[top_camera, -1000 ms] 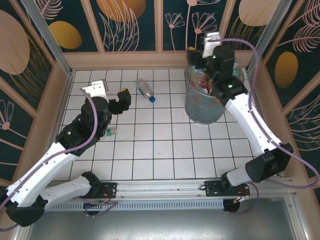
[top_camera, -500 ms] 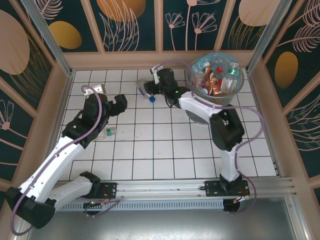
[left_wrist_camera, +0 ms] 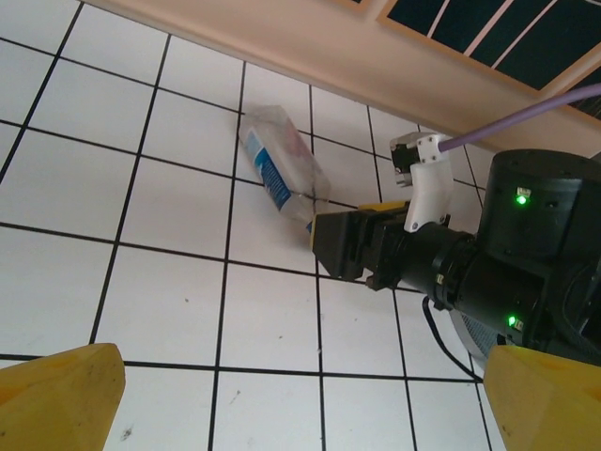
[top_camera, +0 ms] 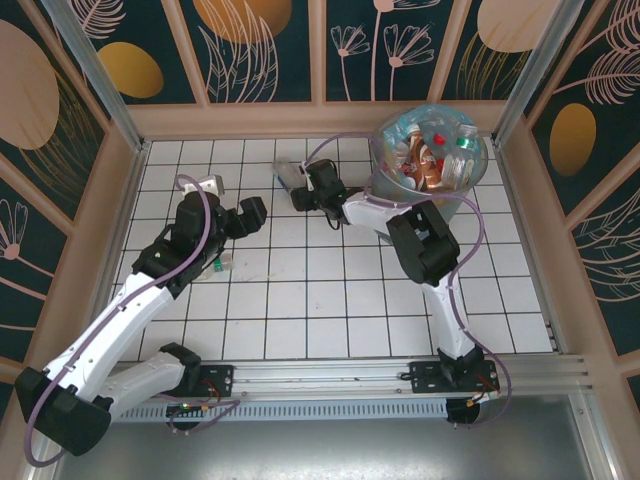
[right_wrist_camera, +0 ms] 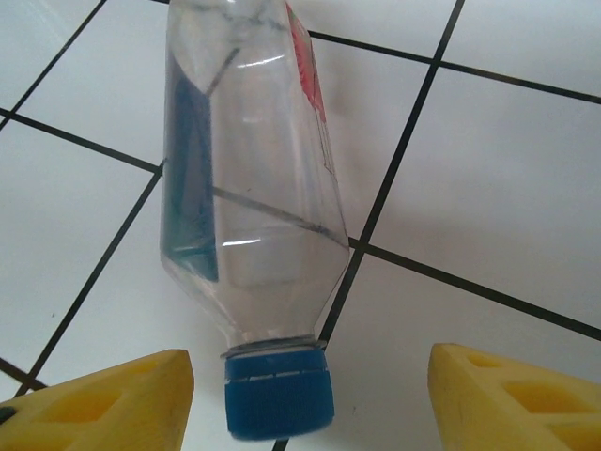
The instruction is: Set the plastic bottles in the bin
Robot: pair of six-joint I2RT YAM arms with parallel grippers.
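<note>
A clear plastic bottle (right_wrist_camera: 249,188) with a blue cap (right_wrist_camera: 277,395) and a red-and-blue label lies on the white tiles at the back (top_camera: 288,172). My right gripper (right_wrist_camera: 310,404) is down at its cap end (top_camera: 303,192), open. The cap sits between the yellow fingers (right_wrist_camera: 103,399) with gaps on both sides. The left wrist view takes in the same bottle (left_wrist_camera: 282,169) and the right gripper (left_wrist_camera: 347,246) against it. My left gripper (top_camera: 252,214) hovers open to the left with nothing between its fingers (left_wrist_camera: 56,399). The grey mesh bin (top_camera: 385,215) at the back right holds several bottles (top_camera: 430,155).
A small clear item with a green cap (top_camera: 218,265) lies on the tiles under my left arm. The wooden wall (top_camera: 260,120) runs just behind the bottle. The right arm's purple cable (top_camera: 345,140) loops over the tiles beside the bin.
My right arm swung from above the bin down and left to the bottle on the tiles, and its jaws narrowed a little. The left gripper drifted slightly right.
</note>
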